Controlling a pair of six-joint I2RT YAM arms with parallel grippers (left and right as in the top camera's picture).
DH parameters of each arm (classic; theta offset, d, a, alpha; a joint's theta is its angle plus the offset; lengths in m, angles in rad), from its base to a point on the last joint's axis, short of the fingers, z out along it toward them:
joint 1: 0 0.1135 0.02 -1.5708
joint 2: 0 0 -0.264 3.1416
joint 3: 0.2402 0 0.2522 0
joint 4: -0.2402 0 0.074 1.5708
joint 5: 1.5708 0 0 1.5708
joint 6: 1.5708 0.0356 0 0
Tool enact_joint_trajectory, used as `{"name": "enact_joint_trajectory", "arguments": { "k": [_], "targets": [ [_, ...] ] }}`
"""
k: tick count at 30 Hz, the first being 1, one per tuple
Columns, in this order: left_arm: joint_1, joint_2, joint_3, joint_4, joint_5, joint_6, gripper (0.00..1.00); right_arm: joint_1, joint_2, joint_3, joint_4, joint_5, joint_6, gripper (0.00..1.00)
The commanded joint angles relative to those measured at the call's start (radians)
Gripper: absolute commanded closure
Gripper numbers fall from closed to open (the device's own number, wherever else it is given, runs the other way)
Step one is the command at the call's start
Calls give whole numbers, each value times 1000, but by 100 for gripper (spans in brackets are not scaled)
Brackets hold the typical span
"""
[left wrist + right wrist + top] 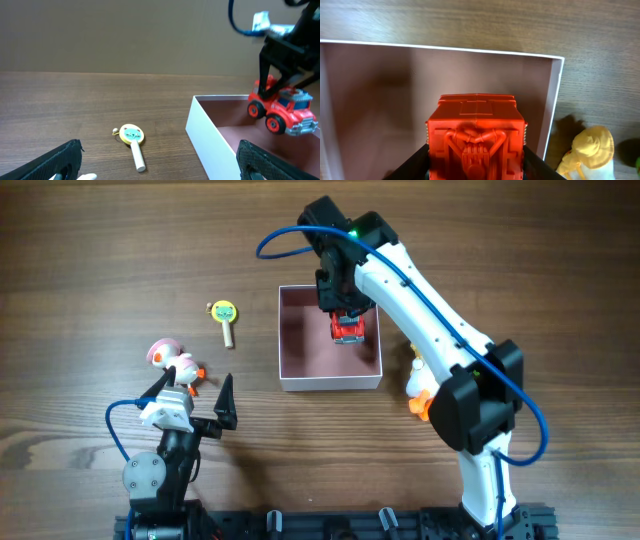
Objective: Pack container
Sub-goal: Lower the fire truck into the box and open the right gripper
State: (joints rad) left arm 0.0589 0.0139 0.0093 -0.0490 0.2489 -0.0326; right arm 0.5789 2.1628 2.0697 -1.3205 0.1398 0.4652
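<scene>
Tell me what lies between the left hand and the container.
Bare table only, in the overhead view, between the open left hand and the container. The yellow stick toy sits off that line.

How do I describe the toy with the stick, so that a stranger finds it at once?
Find the square white-walled container in the middle of the table. On the bare wood to its left lies the stick toy. It is flat, with a round yellow head, a teal face and a pale handle, unlike the plump pink-and-white figure farther left.

One container (300, 345), apparently five toys (348, 328).
</scene>
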Motion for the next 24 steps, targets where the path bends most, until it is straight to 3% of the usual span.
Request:
{"name": "enact_joint_trajectory", "arguments": {
  "k": [1, 24],
  "targets": [
    [-5, -7, -4, -5, -3, -6, 0, -34, 56, -10, 8, 33, -29, 66],
    [-5, -7, -4, -5, -3, -6, 0, -68, 66, -17, 60, -47, -17, 64]
  ]
}}
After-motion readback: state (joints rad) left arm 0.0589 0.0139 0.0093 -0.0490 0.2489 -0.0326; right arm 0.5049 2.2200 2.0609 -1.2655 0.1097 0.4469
